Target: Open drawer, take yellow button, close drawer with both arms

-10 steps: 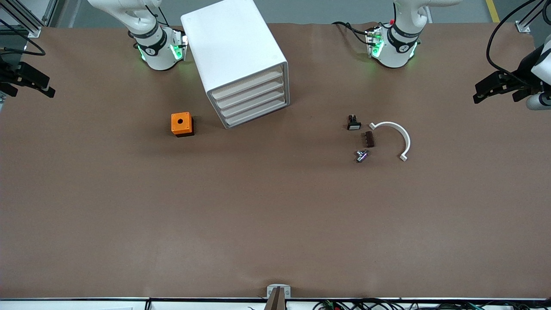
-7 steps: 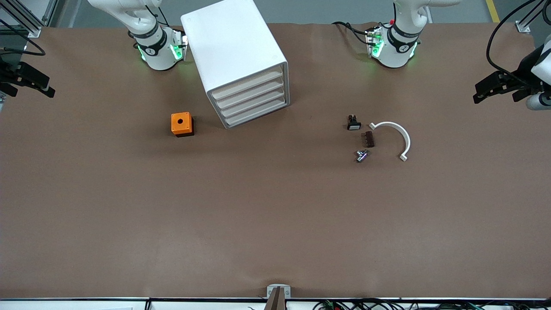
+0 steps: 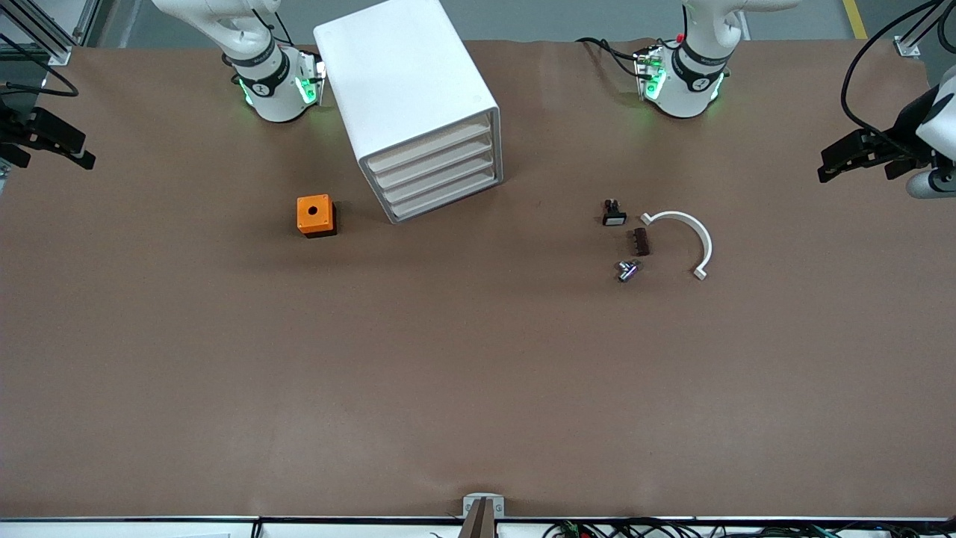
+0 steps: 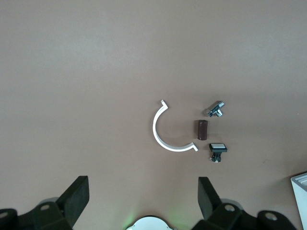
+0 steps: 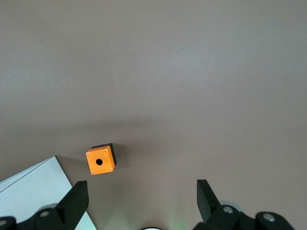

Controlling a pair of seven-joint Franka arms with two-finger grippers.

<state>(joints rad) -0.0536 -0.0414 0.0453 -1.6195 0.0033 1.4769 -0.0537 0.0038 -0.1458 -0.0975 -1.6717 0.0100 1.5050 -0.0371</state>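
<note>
The white cabinet stands on the brown surface between the two arm bases, closer to the right arm's base. Its four drawer fronts face the front camera at an angle. The drawer is the highest of the four and sits fully pushed in, flush with the three below it. The button is not visible in any view.

The left end effector hangs in the air over the surface edge at the left arm's end. In the left wrist view its fingers are spread wide apart and hold nothing. The right end effector hangs over the surface edge at the right arm's end. In the right wrist view its fingers are likewise spread wide and empty.

An orange box with a hole in its top face rests on the surface beside the cabinet, toward the right arm's end. The right wrist view shows it apart from the cabinet corner.

A group of small parts lies toward the left arm's end:
- a small black part with a white face;
- a dark brown block, just beside it and nearer the front camera;
- a small metal fitting, nearest the front camera;
- a white curved bracket, beside the block.
</note>
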